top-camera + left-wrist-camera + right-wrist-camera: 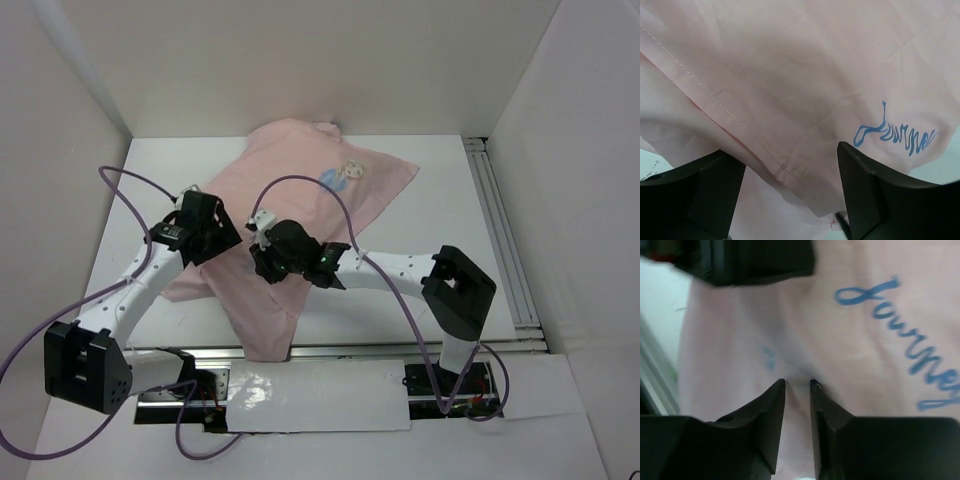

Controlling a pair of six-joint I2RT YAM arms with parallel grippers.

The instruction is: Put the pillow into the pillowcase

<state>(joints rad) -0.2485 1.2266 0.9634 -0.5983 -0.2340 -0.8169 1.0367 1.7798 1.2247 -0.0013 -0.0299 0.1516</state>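
Now the left pincer (785, 152) gapes wide over the pillowcase (805, 70). Meanwhile the right pincer (797, 384) is closing on a pink fold between its tips.

The only writing that can be read is a blue cursive word (900, 335) printed on the pale pink pillowcase (730, 340). In the right wrist view it reads "Journey" and slants down toward the right edge. In the left wrist view this script (895, 136) appears upright near the fabric's edge and is only partly legible, and in the top view the small blue print (345, 175) on the cloth is too small to read.
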